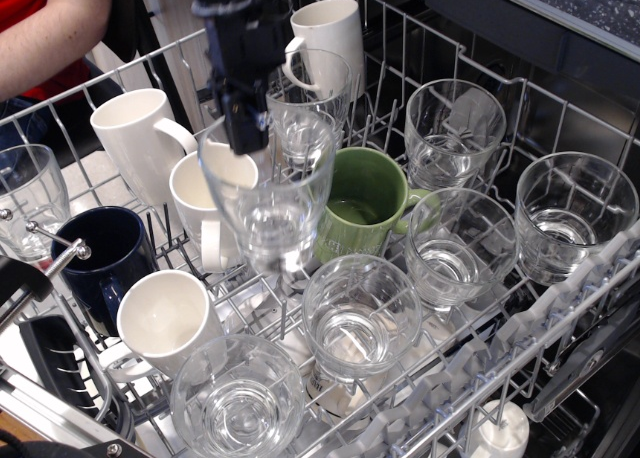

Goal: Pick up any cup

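My gripper (pixel 243 128) reaches down from the top and is shut on the rim of a clear glass cup (pixel 268 206). The cup hangs upright above the dishwasher rack (pixel 420 38), lifted out of its slot between the white mug (pixel 200 213) and the green mug (pixel 362 200). Several more clear glasses stand in the rack, such as one in front (pixel 360 318) and one at the front left (pixel 240 398).
White mugs (pixel 140 143) (pixel 330 28) (pixel 165 323) and a dark blue mug (pixel 105 258) stand in the rack. More glasses are at the right (pixel 575 218) (pixel 455 128) (pixel 460 248). A person's arm (pixel 50 28) is at the top left.
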Controlling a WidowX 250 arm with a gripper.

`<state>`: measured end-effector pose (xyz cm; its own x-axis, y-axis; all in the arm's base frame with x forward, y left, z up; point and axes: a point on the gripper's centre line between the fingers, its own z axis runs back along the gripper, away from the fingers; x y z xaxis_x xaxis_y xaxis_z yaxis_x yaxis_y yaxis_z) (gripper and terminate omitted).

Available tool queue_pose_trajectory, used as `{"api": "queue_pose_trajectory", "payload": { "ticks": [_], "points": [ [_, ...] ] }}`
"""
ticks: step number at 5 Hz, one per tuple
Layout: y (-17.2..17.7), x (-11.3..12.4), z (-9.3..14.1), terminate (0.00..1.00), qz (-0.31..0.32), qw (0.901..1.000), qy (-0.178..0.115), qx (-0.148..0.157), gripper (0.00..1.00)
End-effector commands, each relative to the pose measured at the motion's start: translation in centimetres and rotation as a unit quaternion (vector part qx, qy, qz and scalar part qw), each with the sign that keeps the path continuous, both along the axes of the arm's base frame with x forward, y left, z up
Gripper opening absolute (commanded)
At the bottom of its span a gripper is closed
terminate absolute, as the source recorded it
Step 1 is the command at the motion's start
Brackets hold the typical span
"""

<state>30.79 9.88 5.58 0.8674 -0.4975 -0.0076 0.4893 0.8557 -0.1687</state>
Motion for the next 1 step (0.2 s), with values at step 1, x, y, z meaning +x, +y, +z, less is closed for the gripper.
{"api": "queue_pose_trajectory", "payload": {
  "ticks": [1],
  "points": [
    [1.77, 1.23, 6.88, 1.0, -0.026, 0.9973, -0.056, 0.04, 0.0]
  ]
}}
